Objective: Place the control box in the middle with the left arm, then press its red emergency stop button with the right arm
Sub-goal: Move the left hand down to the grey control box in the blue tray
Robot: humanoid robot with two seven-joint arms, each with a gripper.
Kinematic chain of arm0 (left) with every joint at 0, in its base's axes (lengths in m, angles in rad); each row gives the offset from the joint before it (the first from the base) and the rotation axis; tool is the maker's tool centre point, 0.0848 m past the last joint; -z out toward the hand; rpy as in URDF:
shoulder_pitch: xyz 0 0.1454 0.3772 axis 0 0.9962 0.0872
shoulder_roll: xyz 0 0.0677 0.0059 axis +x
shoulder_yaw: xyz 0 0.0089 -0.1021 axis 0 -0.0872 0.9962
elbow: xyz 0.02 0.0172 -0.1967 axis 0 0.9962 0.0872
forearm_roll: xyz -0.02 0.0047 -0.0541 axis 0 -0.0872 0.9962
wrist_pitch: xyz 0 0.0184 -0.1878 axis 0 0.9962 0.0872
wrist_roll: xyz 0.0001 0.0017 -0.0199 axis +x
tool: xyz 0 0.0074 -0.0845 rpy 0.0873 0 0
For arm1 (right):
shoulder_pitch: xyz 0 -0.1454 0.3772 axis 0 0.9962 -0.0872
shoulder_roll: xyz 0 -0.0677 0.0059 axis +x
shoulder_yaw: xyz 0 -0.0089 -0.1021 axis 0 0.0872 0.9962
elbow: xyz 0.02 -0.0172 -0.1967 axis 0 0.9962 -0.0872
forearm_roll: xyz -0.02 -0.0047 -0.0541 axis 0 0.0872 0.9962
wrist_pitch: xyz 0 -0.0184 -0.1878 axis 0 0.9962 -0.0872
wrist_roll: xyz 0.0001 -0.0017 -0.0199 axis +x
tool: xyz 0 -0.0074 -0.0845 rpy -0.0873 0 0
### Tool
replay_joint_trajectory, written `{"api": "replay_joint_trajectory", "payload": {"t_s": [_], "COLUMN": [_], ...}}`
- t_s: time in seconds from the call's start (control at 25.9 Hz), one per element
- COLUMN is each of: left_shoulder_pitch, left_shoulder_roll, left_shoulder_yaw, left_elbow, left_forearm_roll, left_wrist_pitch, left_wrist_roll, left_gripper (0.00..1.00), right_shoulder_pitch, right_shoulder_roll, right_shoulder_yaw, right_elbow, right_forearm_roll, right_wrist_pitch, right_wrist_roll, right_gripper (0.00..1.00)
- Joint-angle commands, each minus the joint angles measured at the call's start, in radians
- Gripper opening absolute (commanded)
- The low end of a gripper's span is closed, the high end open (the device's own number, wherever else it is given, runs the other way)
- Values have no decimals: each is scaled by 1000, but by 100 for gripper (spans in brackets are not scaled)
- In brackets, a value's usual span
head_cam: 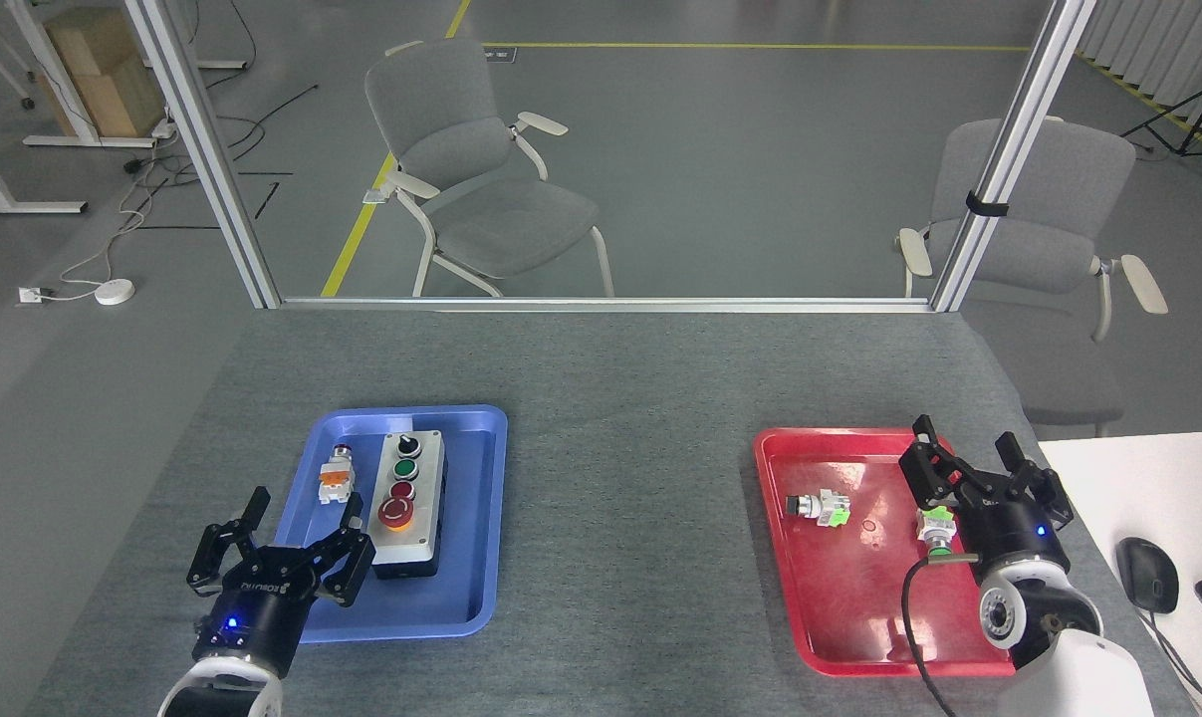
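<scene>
Bright, even overhead light. Soft faint shadows under chairs [491, 189]. Mild sheen on red tray [859, 597]. Sharp focus throughout; slight wide-angle bend at edges.

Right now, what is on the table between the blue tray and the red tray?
Nothing: in the head view, only bare grey speckled tabletop lies between the blue plastic tray and the red plastic tray.

The oblong control box [410, 503] with pale grey lid and black base lies flat in the blue plastic tray [481, 597], left of the bare grey worktop middle [630, 478]. Its yellow-ringed red mushroom emergency stop button [396, 511] faces up, nearest me.
</scene>
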Motion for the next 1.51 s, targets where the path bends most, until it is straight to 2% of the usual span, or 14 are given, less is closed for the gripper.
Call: {"api": "replay_joint_trajectory", "payload": {"t_s": [0.0,0.19,0.39,0.58,0.73,0.89,1.04,1.35,1.47], "left_shoulder_pitch": [-3,3,40,60,24,-45,-71,-86,-126], "left_shoulder_roll": [-21,-69,-75,-103,-118,-127,-119,-115,-119], "left_shoulder_yaw": [-3,-2,-9,-123,-184,-186,-184,-183,-183], "left_elbow": [-2,-7,-16,33,111,205,259,265,317], "left_forearm_roll": [-3,-2,27,10,6,6,6,10,10], "left_wrist_pitch": [2,-8,-23,22,103,160,207,245,247], "left_wrist_roll": [3,9,0,-8,-37,-126,-133,-187,-187], "left_gripper": [99,99,99,99,99,99,99,99,99], "right_shoulder_pitch": [0,0,0,0,0,2,3,3,3], "right_shoulder_roll": [-1,-1,-1,-1,-3,-1,-1,2,2], "right_shoulder_yaw": [-1,-1,-1,-1,1,1,1,-3,-2], "right_elbow": [0,0,0,0,0,0,0,0,0], "right_forearm_roll": [0,-2,-2,-2,0,0,0,-3,-3], "right_wrist_pitch": [0,0,0,-2,0,-2,0,0,0], "right_wrist_roll": [-2,-2,-2,-2,-2,-2,-2,-2,1], "right_gripper": [100,100,100,100,100,100,100,100,100]}}
